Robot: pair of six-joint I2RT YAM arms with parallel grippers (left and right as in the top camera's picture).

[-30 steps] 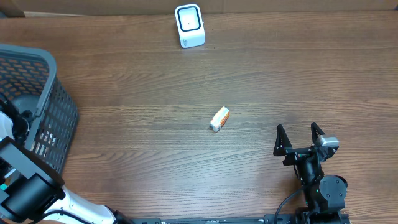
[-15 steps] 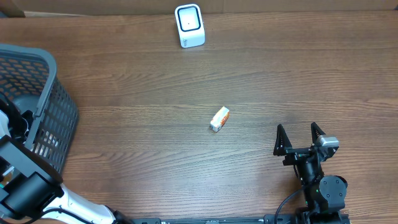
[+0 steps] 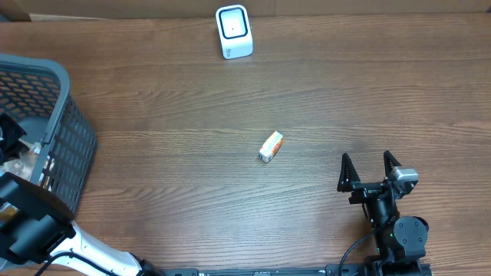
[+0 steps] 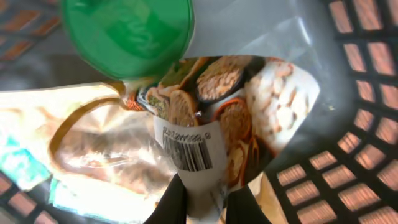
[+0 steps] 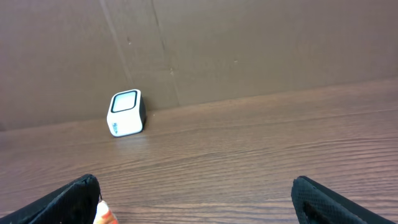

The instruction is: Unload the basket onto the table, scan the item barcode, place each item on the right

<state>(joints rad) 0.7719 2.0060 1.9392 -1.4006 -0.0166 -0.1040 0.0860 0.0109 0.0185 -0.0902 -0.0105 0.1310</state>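
Observation:
In the left wrist view the item is a bag printed with pictures of food (image 4: 236,118), with a white barcode label (image 4: 188,149). My left gripper (image 4: 208,202) is shut on the bag's lower edge, just below the label. In the overhead view that gripper (image 3: 11,138) is inside the grey basket (image 3: 73,130) at the far left. The white barcode scanner (image 3: 233,31) stands at the back middle of the table and also shows in the right wrist view (image 5: 126,112). My right gripper (image 3: 370,170) rests open near the front right, nothing between its fingers (image 5: 74,199).
A green lid (image 4: 127,34) and other wrapped packets (image 4: 87,149) lie in the basket around the bag. A small orange-and-white box (image 3: 271,146) lies mid-table, its corner showing by the right gripper's left finger (image 5: 104,214). A brown cardboard wall (image 5: 249,43) backs the table.
My left gripper has closed on the printed bag inside the basket and shifted slightly in the overhead view. The right arm, the small box and the scanner have not moved.

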